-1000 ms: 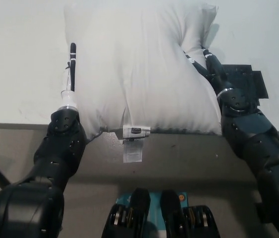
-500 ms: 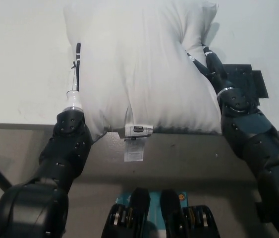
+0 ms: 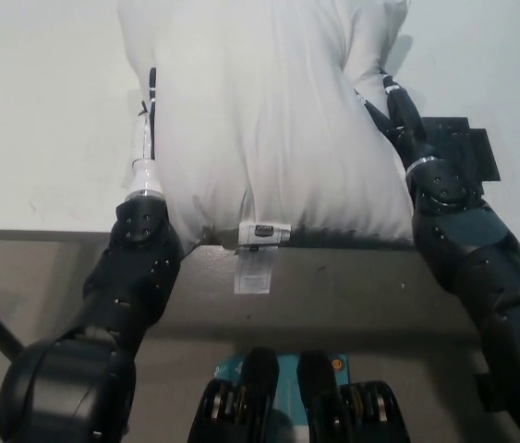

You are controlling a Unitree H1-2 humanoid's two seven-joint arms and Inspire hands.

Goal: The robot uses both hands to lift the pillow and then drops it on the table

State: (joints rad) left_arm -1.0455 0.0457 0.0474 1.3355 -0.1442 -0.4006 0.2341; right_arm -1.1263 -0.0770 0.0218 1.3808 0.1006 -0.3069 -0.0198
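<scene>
Both arms reach forward – left hand (image 3: pixel 149 129) and right hand (image 3: pixel 391 106) press into the pillow's (image 3: pixel 260 120) sides, gripping it

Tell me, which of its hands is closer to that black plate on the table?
Right. The right hand presses the pillow just beside the black plate; the left hand is across the pillow.

One cam only, head-mounted, looking steeply down & fwd over the robot's own arms. Near view: table (image 3: pixel 38 111) front edge runs across approx mid-frame, floor strip below it. Pillow (image 3: pixel 269 120) fills upper centre, top cropped by frame. Left hand (image 3: pixel 146 138) enters from lower left, right hand (image 3: pixel 398 115) from lower right. No 2nd view, so no shared area
</scene>
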